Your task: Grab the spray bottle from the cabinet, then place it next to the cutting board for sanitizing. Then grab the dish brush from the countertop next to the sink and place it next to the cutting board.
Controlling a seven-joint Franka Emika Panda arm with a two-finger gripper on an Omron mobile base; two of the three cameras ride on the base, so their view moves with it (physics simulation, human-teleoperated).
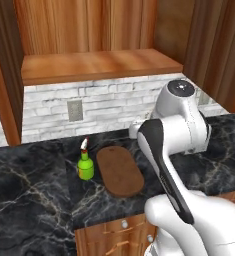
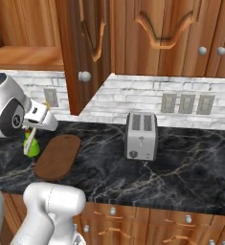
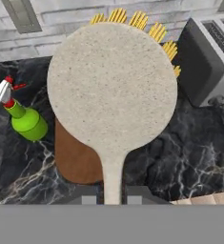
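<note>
Filling the hand view closest to the lens, the dish brush (image 3: 112,86) is showing its round pale back with yellow bristles fanning out past the far rim, and its thin handle is running down between the gripper (image 3: 112,196) tips, which are pinching it narrowly. Beneath the brush head, the cutting board (image 3: 77,159) is lying flat on the black marble counter (image 3: 189,157). Just beside the board's one long edge, the spray bottle (image 3: 25,121) is standing upright on the counter, green with its white-and-red nozzle on top. From the right base view, the arm is reaching over the board's far end, the brush handle (image 2: 30,139) is hanging down in front of the bottle (image 2: 33,148), and a silver toaster (image 2: 141,136) is sitting well apart from the board (image 2: 59,155). Above, the cabinet (image 1: 96,64) is standing open with its shelf board bare.
</note>
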